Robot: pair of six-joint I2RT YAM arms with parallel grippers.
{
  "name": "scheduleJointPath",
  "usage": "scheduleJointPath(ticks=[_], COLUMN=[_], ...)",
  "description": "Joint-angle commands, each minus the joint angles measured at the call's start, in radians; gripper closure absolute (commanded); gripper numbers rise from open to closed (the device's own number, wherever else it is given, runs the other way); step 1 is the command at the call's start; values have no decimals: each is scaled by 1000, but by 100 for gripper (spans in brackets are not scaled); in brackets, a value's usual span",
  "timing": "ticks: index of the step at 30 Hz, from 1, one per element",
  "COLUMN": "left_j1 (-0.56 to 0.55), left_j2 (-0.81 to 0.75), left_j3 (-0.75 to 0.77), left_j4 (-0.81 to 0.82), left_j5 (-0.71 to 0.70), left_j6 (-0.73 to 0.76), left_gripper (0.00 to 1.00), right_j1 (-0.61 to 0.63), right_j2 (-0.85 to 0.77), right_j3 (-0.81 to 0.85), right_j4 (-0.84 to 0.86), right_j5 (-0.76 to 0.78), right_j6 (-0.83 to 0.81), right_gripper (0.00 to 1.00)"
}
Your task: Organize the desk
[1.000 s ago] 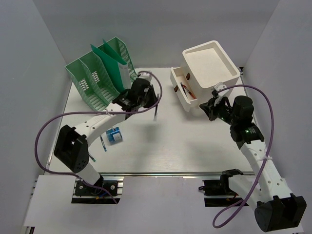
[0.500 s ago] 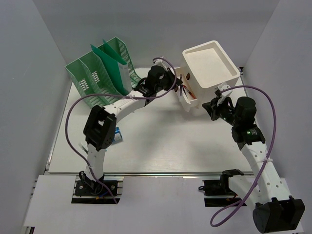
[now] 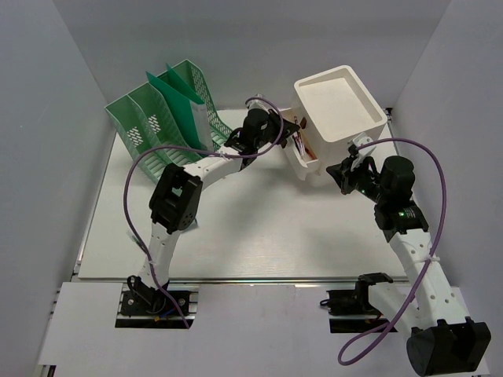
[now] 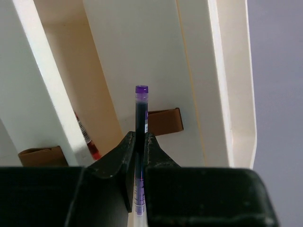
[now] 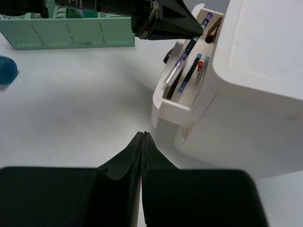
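1. Across the middle of the overhead view, you see the desk [image 3: 259, 228], a flat white top lying between pale grey walls [image 3: 47, 118], with both arm bases at its near edge.
2. At the desk's far left stands a green file rack [image 3: 161, 118] with upright dividers.
3. At the far right stands a white drawer box [image 3: 338, 98]. Its low drawer [image 3: 303, 166] is pulled out toward the middle of the desk.
4. Inside the drawer, the right wrist view shows you a black pen [image 5: 189, 75] and a red pen [image 5: 200, 66] lying lengthwise, side by side.
5. The left arm stretches from its base across the desk to the drawer. The left end effector [image 4: 140, 139] is over the drawer's far end, clamped on a purple pen [image 4: 141, 111].
6. From the left wrist view, that pen stands between the two black fingers, purple cap outward, against the box's white walls and a brown tab [image 4: 163, 121].
7. From the right wrist view, the purple pen slants along the drawer above the other pens. You cannot tell whether it touches them.
8. The right end effector [image 5: 143, 135] hovers over bare desk just beside the drawer's near corner, its fingers pressed together with nothing between them.
9. A blue object [image 5: 5, 70] sits at the left edge of the right wrist view, near the rack. Too little of it shows to name it.
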Motion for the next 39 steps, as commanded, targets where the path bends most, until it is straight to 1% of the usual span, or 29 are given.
scheduleJointPath(ticks=[1, 2, 5, 9, 12, 15, 16, 17, 19, 20, 21, 22, 23, 25, 26, 27, 28, 29, 30, 31, 32, 33, 34, 35, 36, 37, 38, 39], left_j1=[2, 2, 2, 2, 12, 13, 22, 22, 22, 22, 22, 22, 22, 22, 22, 22, 22, 22, 22, 22, 22, 31, 31, 46, 55, 74, 86, 109], left_j2=[5, 12, 40, 43, 29, -23, -37, -73, -118, -171, -205, -239, -323, -412, -460, -557, -608, -659, -763, -814, -865, -955, -989, -1012, -1034, -1042, -1054, -1064], left_j3=[54, 60, 122, 159, 187, 167, 167, 166, 143, 130, 111, 47, 6, -79, -166, -210, -257, -343, -382, -425, -469, -535, -558, -569, -562, -565, -571, -601], left_j4=[50, 48, -1, -35, -78, -91, -122, -140, -197, -206, -261, -275, -283, -329, -352, -421, -452, -514, -551, -581, -640, -679, -717, -760, -882, -939, -1019, -1044], left_j5=[-22, -19, -14, -15, -20, -23, -25, -28, -41, -45, -42, -25, -8, 9, 0, -6, -53, -71, -124, -187, -210, -238, -261, -314, -363, -397, -461, -479], left_j6=[-63, -63, -55, -34, -8, 46, 67, 119, 173, 232, 268, 300, 376, 435, 489, 512, 532, 575, 587, 618, 626, 629, 629, 624, 610, 572, 554, 537], left_gripper=[95, 82, 60, 48, 47, 49, 50, 51, 61, 69, 82, 88, 93, 100, 100, 100, 98, 95, 91, 74, 68, 65, 57, 48, 47, 44, 39, 37], right_j1=[-10, -9, -12, -16, -18, -19, -19, -19, -19, -22, -21, -21, -19, -19, -19, -13, -13, -13, -10, -7, -4, -1, 2, 7, 8, 13, 19, 17], right_j2=[-15, -15, -16, -18, -21, -22, -22, -24, -26, -24, -24, -19, -16, -3, 5, 13, 29, 40, 50, 63, 71, 73, 74, 76, 76, 76, 76, 77], right_j3=[-15, -15, -15, -14, -12, -11, -14, -14, -12, -12, -11, -8, -3, 5, 9, 12, 17, 31, 35, 41, 45, 45, 46, 46, 43, 42, 42, 42], right_j4=[43, 42, 42, 36, 33, 23, 23, 17, 7, -1, -18, -29, -47, -99, -111, -140, -153, -164, -173, -185, -191, -194, -193, -191, -190, -185, -184, -182], right_j5=[-21, -23, -27, -36, -52, -76, -84, -98, -119, -150, -165, -190, -238, -282, -323, -337, -349, -359, -360, -371, -374, -379, -380, -377, -377, -374, -372, -371], right_j6=[10, 10, 9, 7, 6, -10, -14, -25, -42, -68, -82, -97, -140, -180, -197, -223, -230, -234, -237, -240, -243, -241, -241, -238, -237, -231, -227, -226], right_gripper=[100, 100, 100, 100, 100, 100, 100, 100, 100, 100, 99, 92, 78, 66, 59, 57, 56, 56, 56, 57, 57, 57, 58, 58, 58, 58, 58, 58])
